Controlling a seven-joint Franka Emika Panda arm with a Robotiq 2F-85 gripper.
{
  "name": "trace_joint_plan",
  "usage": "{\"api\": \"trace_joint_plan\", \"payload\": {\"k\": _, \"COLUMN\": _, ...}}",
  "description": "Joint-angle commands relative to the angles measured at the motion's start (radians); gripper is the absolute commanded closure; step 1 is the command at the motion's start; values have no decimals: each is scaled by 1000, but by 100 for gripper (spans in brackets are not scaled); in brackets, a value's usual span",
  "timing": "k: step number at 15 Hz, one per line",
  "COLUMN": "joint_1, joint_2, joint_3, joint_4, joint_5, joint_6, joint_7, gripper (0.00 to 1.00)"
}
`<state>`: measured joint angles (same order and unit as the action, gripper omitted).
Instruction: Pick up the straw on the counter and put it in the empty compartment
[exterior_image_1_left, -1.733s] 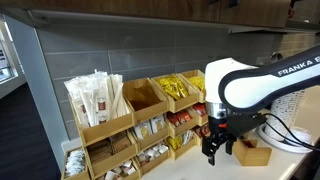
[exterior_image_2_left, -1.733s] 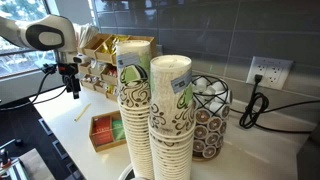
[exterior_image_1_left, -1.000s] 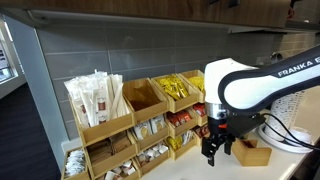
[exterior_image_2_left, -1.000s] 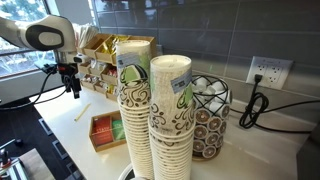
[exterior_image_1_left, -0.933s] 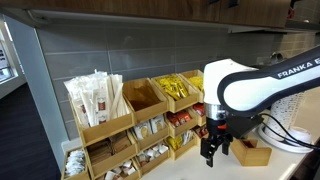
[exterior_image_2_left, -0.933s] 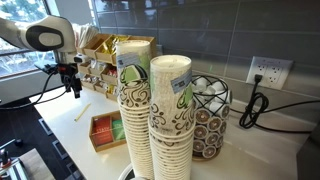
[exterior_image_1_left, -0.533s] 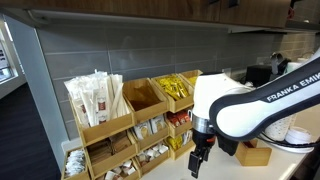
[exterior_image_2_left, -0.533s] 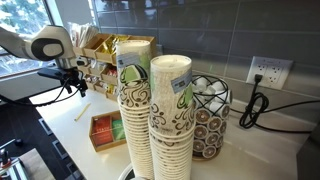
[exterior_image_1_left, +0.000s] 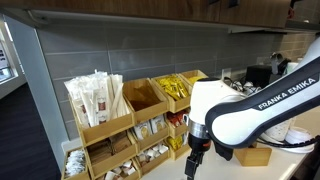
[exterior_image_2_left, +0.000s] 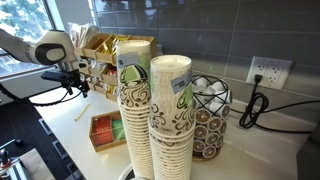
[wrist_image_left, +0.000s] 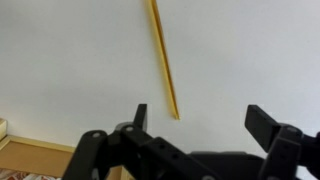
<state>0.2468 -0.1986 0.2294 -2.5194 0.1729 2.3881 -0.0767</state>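
Note:
A thin yellow straw lies on the pale counter in the wrist view; it also shows in an exterior view. My gripper is open and empty and hovers above the counter, with the straw's near tip just inside the left finger. The gripper shows in both exterior views, in front of the wooden organiser. The empty compartment is a bare light-wood bin in the top row, between the bin of white wrapped sticks and the bin of yellow packets.
Two tall stacks of paper cups stand close to the camera. A small box of red packets lies on the counter near the straw. A wire rack of pods and a wall socket with cable are further along.
The arm has swung further in front of the organiser and lowered over the counter. The gripper now hangs above the straw and stays open.

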Motion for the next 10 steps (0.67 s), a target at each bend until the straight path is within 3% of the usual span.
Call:
{"api": "trace_joint_plan", "payload": {"k": 1, "joint_1": 39, "joint_2": 30, "joint_3": -22, "joint_4": -34, "joint_5": 81, "joint_6": 128, "joint_7": -147, "gripper": 0}}
{"api": "trace_joint_plan", "payload": {"k": 5, "joint_1": 65, "joint_2": 71, "joint_3": -30, "joint_4": -51, "joint_5": 175, "joint_6": 194, "joint_7": -292, "gripper": 0}}
{"api": "trace_joint_plan", "payload": {"k": 10, "joint_1": 57, "joint_2": 116, "joint_3": -24, "joint_4": -64, "joint_5": 204, "joint_6": 217, "joint_7": -375, "gripper": 0}}
